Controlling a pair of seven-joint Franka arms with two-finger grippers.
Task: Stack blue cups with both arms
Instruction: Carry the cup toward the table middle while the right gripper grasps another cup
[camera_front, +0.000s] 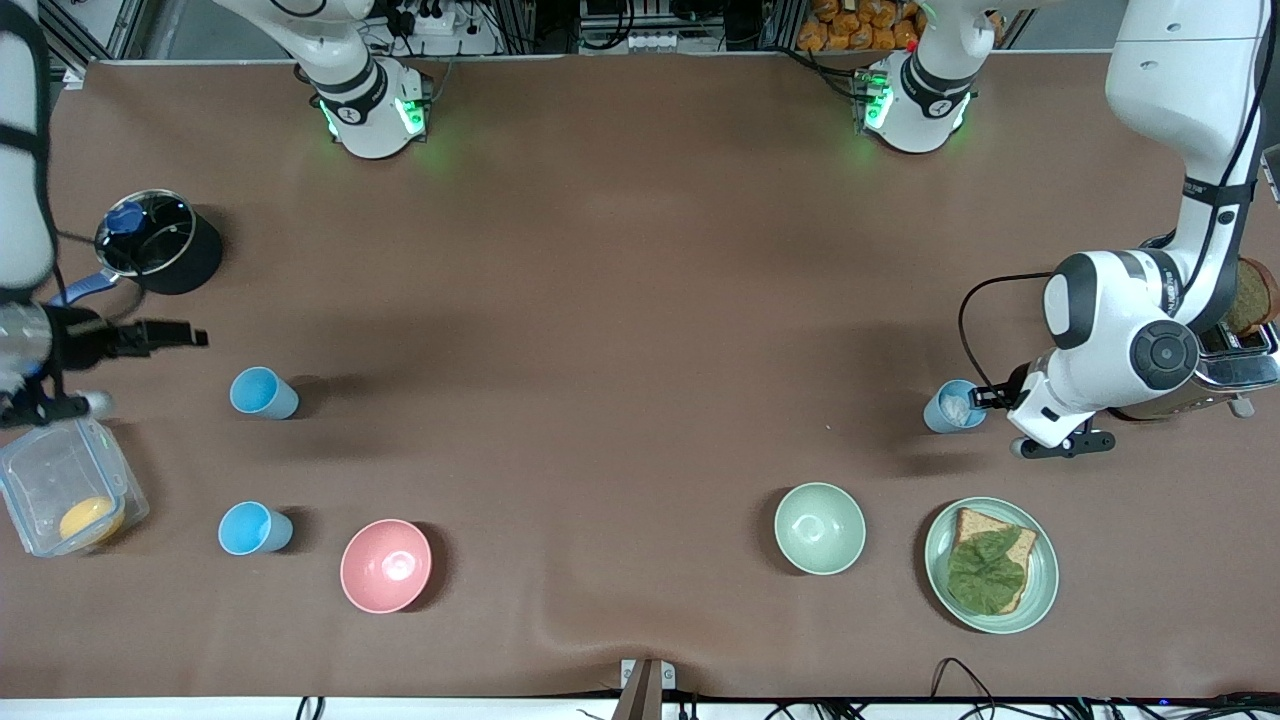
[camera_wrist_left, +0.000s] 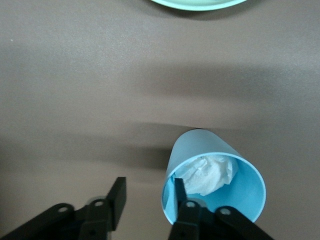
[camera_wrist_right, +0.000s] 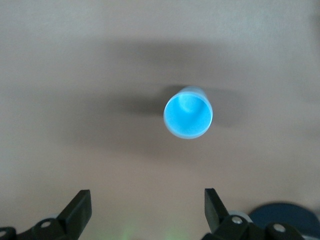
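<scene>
A paler grey-blue cup (camera_front: 953, 407) with crumpled white paper in it stands upright toward the left arm's end; it also shows in the left wrist view (camera_wrist_left: 215, 175). My left gripper (camera_front: 985, 398) (camera_wrist_left: 150, 197) is open at its rim, with one finger (camera_wrist_left: 180, 192) inside the cup and the other outside the wall. A sky blue cup (camera_front: 263, 392) stands upright toward the right arm's end and shows in the right wrist view (camera_wrist_right: 187, 118). My right gripper (camera_front: 190, 335) (camera_wrist_right: 147, 205) is open and empty, above the table beside that cup.
A more vivid blue cup (camera_front: 254, 528) and a pink bowl (camera_front: 386, 565) stand nearer the camera. Also here are a black pot (camera_front: 160, 250), a clear plastic box (camera_front: 65, 495), a pale green bowl (camera_front: 820, 527), a plate (camera_front: 1040, 590) with bread and a leaf, and a toaster (camera_front: 1240, 360).
</scene>
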